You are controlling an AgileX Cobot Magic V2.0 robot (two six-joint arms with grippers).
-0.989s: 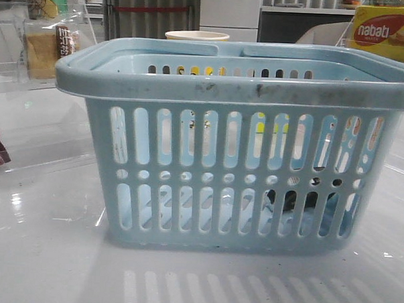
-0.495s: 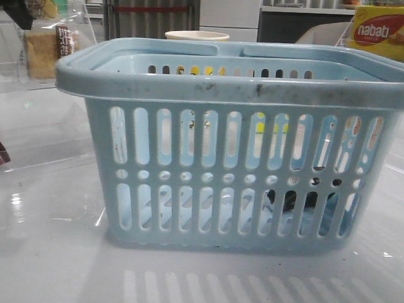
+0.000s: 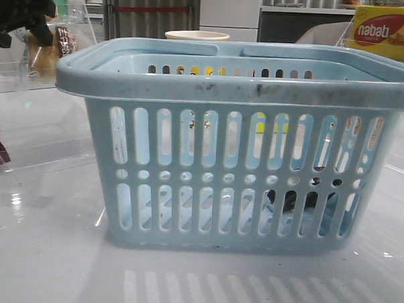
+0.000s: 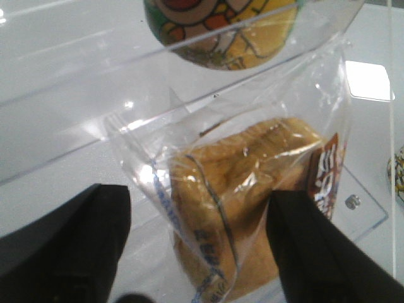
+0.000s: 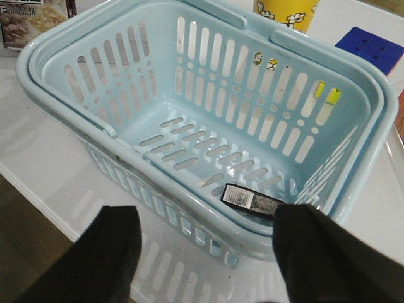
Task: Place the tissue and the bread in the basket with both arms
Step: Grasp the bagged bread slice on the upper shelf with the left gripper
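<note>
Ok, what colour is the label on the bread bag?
Dark brown with white lettering, on the bread bag's side; clearest in the left wrist view.

Basket [image 3: 245, 89]: light blue moulded plastic, semi-matt, the rim scuffed with dark marks; slotted walls smooth. Bench [image 3: 43, 252]: white, smooth and glossy, mirroring the basket's slots and points of light. Bread [image 4: 246, 189]: golden-brown, porous crust inside a clear, crinkled plastic bag with bright glints and a dark brown printed label. Tissue [image 5: 251, 201]: soft black pack with a slight sheen. Left hand [image 4: 199, 252]: matt black fingers. Yellow box [image 3: 388, 32], far right: glossy printed card.
</note>
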